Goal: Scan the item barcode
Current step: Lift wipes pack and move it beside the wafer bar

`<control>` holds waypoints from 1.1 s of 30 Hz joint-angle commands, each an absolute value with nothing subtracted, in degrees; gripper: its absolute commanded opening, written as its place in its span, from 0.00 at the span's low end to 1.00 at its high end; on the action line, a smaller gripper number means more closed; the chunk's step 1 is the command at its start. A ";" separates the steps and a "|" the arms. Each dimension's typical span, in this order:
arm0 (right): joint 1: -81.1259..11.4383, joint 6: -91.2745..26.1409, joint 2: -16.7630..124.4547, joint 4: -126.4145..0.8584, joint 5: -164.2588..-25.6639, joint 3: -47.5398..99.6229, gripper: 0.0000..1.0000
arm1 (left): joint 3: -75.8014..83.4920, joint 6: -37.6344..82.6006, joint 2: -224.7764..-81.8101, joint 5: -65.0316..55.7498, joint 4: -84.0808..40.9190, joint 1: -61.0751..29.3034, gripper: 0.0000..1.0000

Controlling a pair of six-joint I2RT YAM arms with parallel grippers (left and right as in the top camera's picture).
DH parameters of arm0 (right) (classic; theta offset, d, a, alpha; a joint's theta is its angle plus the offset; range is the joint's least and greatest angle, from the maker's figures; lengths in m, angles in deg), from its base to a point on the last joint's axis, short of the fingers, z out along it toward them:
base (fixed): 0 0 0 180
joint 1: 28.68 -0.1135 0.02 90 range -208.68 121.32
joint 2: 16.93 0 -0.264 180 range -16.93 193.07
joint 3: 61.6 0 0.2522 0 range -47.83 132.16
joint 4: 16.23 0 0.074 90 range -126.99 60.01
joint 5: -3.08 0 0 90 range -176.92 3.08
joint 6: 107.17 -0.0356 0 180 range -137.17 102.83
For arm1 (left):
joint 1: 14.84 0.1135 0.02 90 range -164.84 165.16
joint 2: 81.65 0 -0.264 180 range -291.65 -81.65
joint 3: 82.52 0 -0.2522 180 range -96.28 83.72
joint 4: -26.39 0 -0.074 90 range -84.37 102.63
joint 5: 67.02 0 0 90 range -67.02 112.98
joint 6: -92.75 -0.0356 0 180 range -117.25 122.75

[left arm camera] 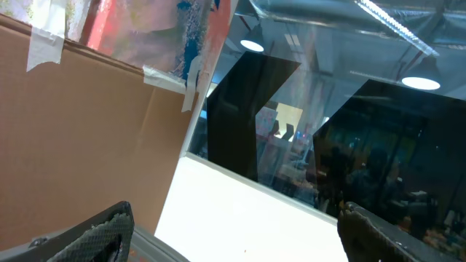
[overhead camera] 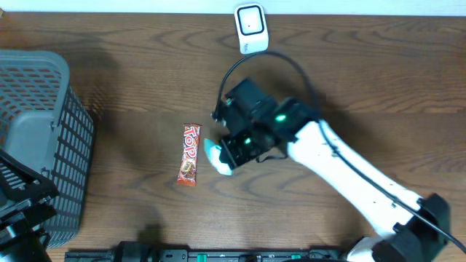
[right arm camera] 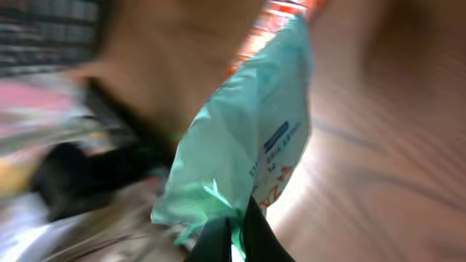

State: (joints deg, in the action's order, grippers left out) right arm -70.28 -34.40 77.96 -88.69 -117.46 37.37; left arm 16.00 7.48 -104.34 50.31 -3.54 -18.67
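Note:
My right gripper (right arm camera: 234, 224) is shut on the edge of a mint-green packet (right arm camera: 251, 145) with blue and red print. The packet stands up in front of the wrist camera, blurred. From overhead, the right gripper (overhead camera: 228, 151) holds that packet (overhead camera: 215, 157) well above the table, right of a red candy bar (overhead camera: 189, 153). A white scanner (overhead camera: 251, 28) stands at the table's far edge, well behind the arm. My left gripper (left arm camera: 234, 218) is open with nothing between its fingers (left arm camera: 102, 234); its camera points up at cardboard and windows.
A grey mesh basket (overhead camera: 51, 145) fills the left side of the table. The left arm (overhead camera: 22, 211) sits at the front left corner beside it. A black cable (overhead camera: 251, 62) loops from the right arm toward the scanner.

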 commanded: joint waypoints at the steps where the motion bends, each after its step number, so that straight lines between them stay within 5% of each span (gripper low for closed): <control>1: -67.40 -32.48 79.76 -84.30 -134.16 33.46 0.01 | 16.15 7.98 -103.86 50.42 -3.38 -18.39 0.90; 8: -60.51 -36.41 81.64 -64.30 -148.89 17.90 0.01 | 16.17 7.98 -103.86 50.42 -3.58 -18.39 0.90; 12: -58.92 -38.21 81.70 -63.12 -142.95 12.68 0.02 | 16.17 7.98 -103.86 50.42 -3.60 -18.39 0.90; 15: -59.51 -36.59 81.33 -65.87 -137.72 12.87 0.29 | 16.24 8.00 -103.86 50.39 -3.69 -18.39 0.90; 20: -63.42 -36.44 79.04 -66.20 -129.64 14.05 0.42 | 17.00 7.98 -103.86 50.42 -3.54 -18.37 0.90; 26: -77.91 -37.31 78.82 -67.01 -105.20 14.21 0.79 | 17.24 7.96 -103.86 50.46 -2.25 -18.37 0.90; 33: -93.87 -38.58 78.82 -66.22 -83.85 15.01 0.96 | 17.22 7.96 -103.86 50.61 -2.05 -18.37 0.90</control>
State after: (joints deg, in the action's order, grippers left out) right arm -89.85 -38.10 79.91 -66.40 -99.76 13.53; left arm 17.00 7.48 -104.34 50.31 -2.38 -18.67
